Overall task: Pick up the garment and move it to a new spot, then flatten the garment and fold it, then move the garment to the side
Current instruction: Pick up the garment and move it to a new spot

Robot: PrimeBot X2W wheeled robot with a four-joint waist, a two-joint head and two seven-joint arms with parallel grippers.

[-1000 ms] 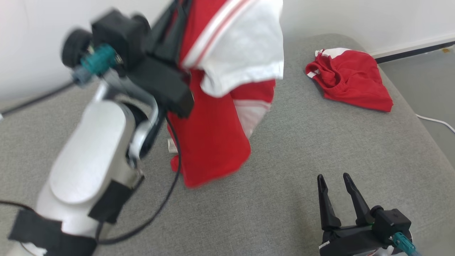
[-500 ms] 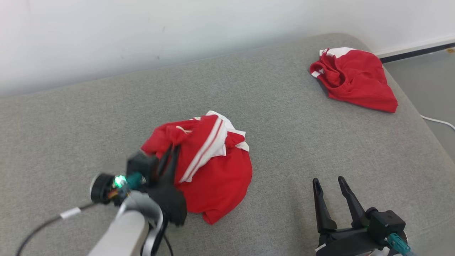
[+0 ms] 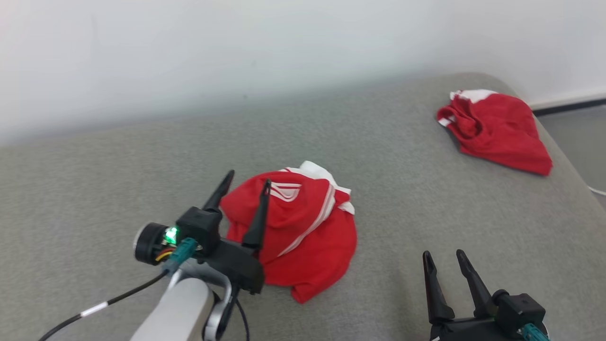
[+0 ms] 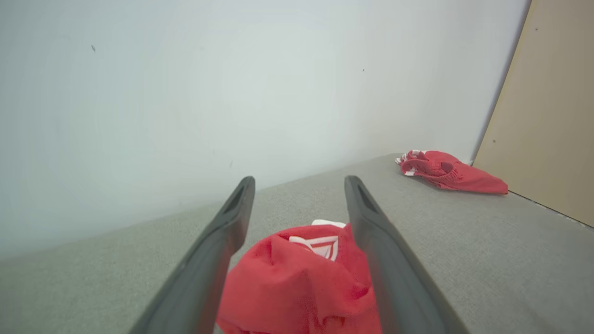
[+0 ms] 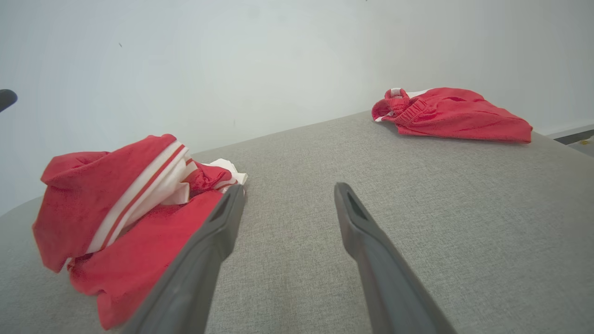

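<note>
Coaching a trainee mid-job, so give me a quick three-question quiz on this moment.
1. True or false: the left tool is shut on the crumpled garment.
2. Where does the second garment lie? A far right of the grey cushion; B on the floor; C against the wall.
3. Fill in: the crumpled garment is red with ___ stripes.
Key: 1 false, the left tool is open; 2 A; 3 white.

- Left gripper (image 3: 249, 177): two long, dark, tapered fingers on a black block (image 3: 203, 225).
- Left of block: green light (image 3: 171, 233), teal plug (image 3: 182, 248), round black knob (image 3: 149, 242).
- Below block: pale forearm (image 3: 177, 312), black cable (image 3: 128, 294), white tag (image 3: 93, 309).
- Right gripper (image 3: 444, 254): same dark fingers.
</note>
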